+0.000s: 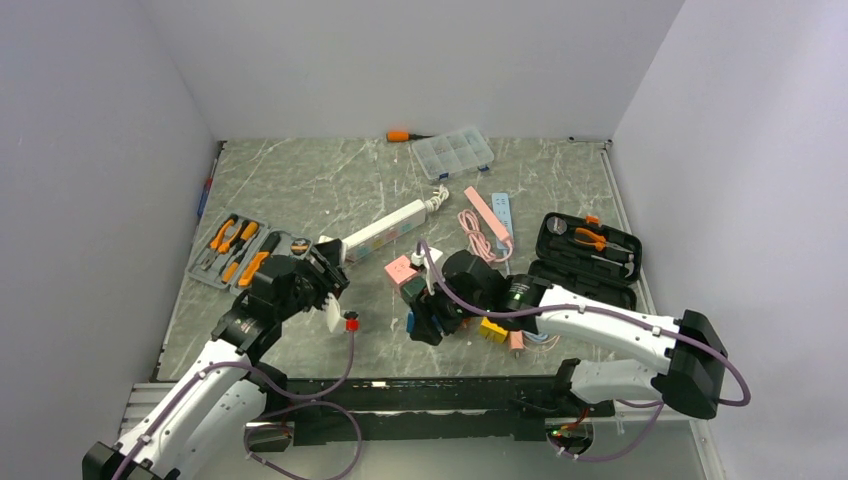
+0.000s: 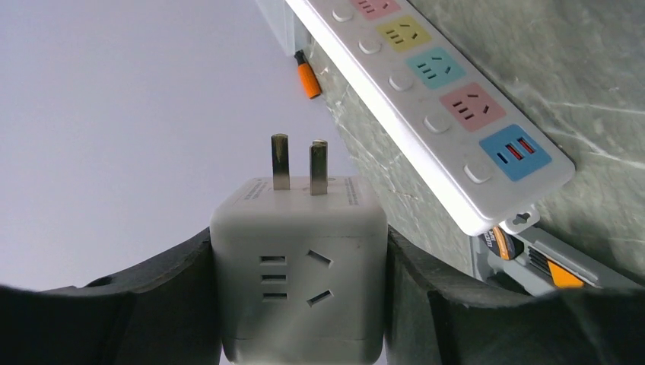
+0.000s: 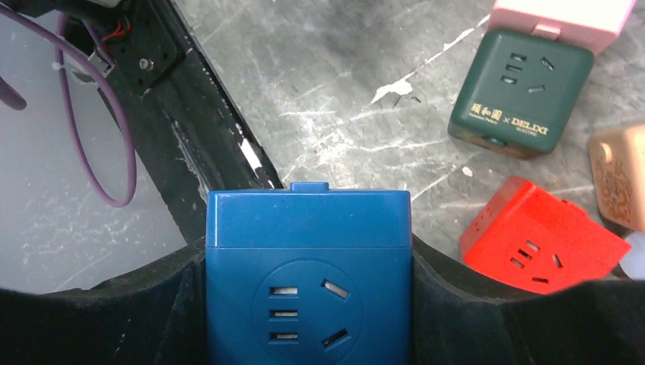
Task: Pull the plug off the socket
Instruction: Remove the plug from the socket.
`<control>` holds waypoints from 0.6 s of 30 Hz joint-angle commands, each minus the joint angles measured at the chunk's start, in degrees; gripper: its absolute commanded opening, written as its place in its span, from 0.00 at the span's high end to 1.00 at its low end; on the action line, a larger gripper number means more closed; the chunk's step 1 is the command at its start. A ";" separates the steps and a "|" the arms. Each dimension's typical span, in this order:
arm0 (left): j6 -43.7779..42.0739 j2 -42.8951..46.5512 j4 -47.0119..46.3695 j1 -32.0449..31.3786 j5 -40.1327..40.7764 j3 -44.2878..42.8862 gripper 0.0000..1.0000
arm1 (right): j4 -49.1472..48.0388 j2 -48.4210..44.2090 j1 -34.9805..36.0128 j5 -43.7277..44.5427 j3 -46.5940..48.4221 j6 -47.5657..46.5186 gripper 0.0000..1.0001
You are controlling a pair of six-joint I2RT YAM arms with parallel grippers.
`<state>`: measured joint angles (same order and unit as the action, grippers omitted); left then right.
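Observation:
The socket (image 1: pixel 385 232), a long white power strip with pastel outlet faces, lies slantwise at mid table. In the left wrist view it (image 2: pixel 426 99) runs along the upper right with no plug in its visible outlets. My left gripper (image 1: pixel 326 268) (image 2: pixel 298 255) is shut on a white cube plug (image 2: pixel 298 266). The plug's two metal prongs (image 2: pixel 300 162) are bare and clear of the strip. My right gripper (image 1: pixel 425 322) (image 3: pixel 308 304) is shut on a blue cube plug (image 3: pixel 308 258) well above the table, right of the strip's near end.
Green (image 3: pixel 521 91), red (image 3: pixel 540 236), pink (image 3: pixel 563 19) and tan (image 3: pixel 620 179) cube plugs lie near the right gripper. An open black tool case (image 1: pixel 587 255) is at the right, a grey tool tray (image 1: pixel 232 250) at the left. A clear organizer (image 1: pixel 453 152) and a screwdriver (image 1: pixel 405 136) lie at the back.

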<state>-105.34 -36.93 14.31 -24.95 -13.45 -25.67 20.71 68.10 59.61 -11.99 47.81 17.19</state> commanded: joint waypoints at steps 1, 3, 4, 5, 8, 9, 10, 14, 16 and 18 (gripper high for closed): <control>0.17 0.90 -2.19 0.01 2.15 -1.54 1.00 | 2.59 -3.54 -0.15 4.33 1.32 0.74 1.00; -0.16 1.42 -1.69 -0.05 1.44 -0.89 1.00 | 3.70 -2.98 -0.73 10.63 2.35 0.19 1.00; -0.52 1.73 -1.14 -0.02 0.92 -0.61 1.00 | 4.33 -2.40 -1.51 12.79 3.09 0.30 1.00; -0.83 2.15 -0.23 -0.06 0.30 -0.36 1.00 | 4.83 -1.61 -2.47 15.09 3.81 0.38 1.00; -2.64 3.85 3.95 -0.04 -2.96 0.16 1.00 | 4.04 0.55 -6.69 19.19 4.95 1.88 1.00; -3.31 4.39 5.30 -0.04 -4.29 0.44 1.00 | 3.81 1.42 -8.43 19.72 5.19 2.61 1.00; -4.09 4.87 6.90 -0.04 -5.63 0.71 1.00 | 3.55 2.29 -10.15 20.22 5.37 3.15 1.00; -7.12 5.56 12.65 -0.25 -10.19 1.62 1.00 | 2.33 5.64 -15.18 23.54 6.52 3.29 1.00; -8.67 5.58 14.23 -0.56 -11.38 2.94 1.00 | 1.45 7.95 -17.00 25.41 7.31 2.58 1.00; -9.80 5.50 14.89 -1.07 -12.63 3.91 1.00 | 0.51 9.93 -19.11 26.32 8.06 2.27 1.00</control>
<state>-111.07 -31.68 25.63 -25.23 -20.56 -23.27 25.04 75.35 43.40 9.28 51.90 19.29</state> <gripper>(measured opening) 0.639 0.635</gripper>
